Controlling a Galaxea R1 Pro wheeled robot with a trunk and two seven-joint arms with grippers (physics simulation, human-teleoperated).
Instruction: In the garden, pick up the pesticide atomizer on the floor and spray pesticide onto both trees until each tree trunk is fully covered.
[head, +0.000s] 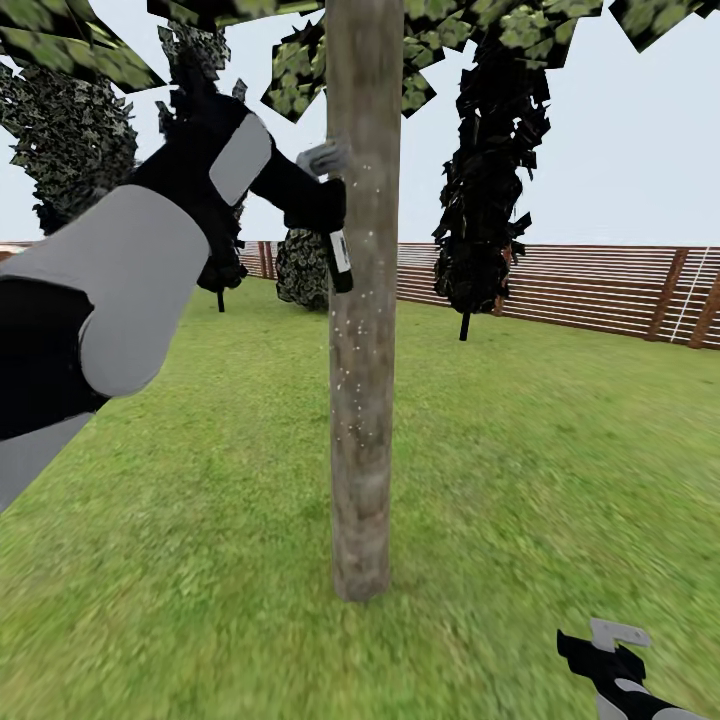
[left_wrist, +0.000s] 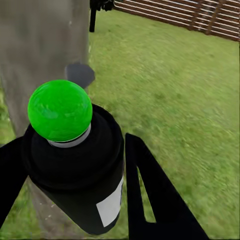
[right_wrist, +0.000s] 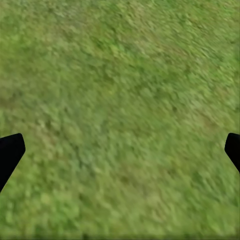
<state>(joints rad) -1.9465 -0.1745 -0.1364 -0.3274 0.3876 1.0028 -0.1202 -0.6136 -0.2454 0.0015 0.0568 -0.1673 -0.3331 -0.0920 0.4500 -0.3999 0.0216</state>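
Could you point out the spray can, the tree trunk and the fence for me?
pesticide atomizer (left_wrist: 75, 165): left wrist view, on its dark body.
tree trunk (head: 362, 400): head view, mid bark, speckled white.
fence (head: 600, 285): head view, on the brown slats.

One tree trunk (head: 362, 350), one atomizer (left_wrist: 75, 160), two grippers, three dark cypress-like trees
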